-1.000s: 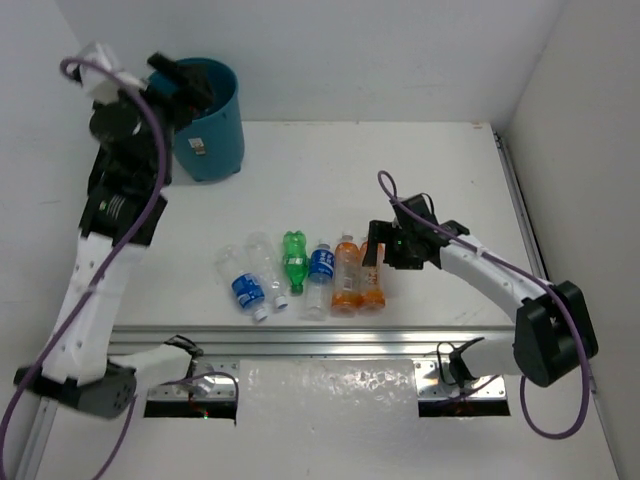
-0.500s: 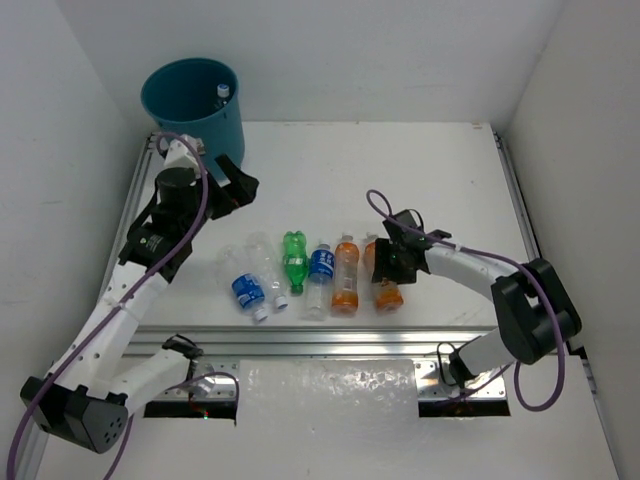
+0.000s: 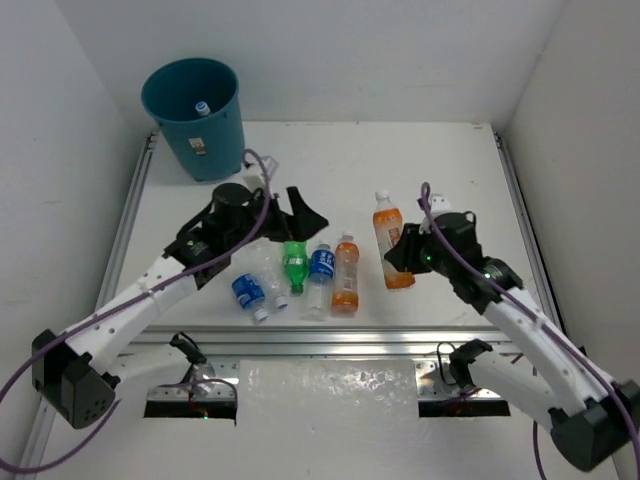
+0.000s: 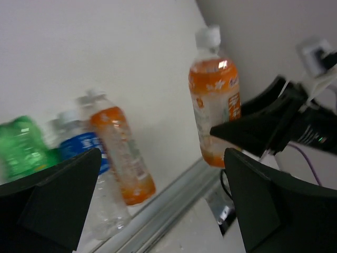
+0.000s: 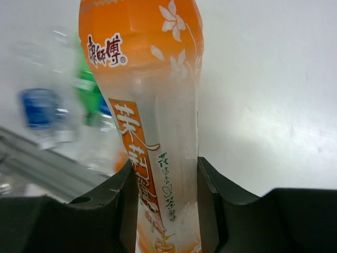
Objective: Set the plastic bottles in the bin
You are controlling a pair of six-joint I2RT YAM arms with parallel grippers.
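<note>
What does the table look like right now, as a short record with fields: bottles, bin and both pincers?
right pincer: shut on the held orange bottle, cap up
left pincer: open, empty, over the row of bottles
bin: far left, one bottle in bin
row on table: clear bottles, green bottle, blue-labelled bottle, second orange bottle
</note>
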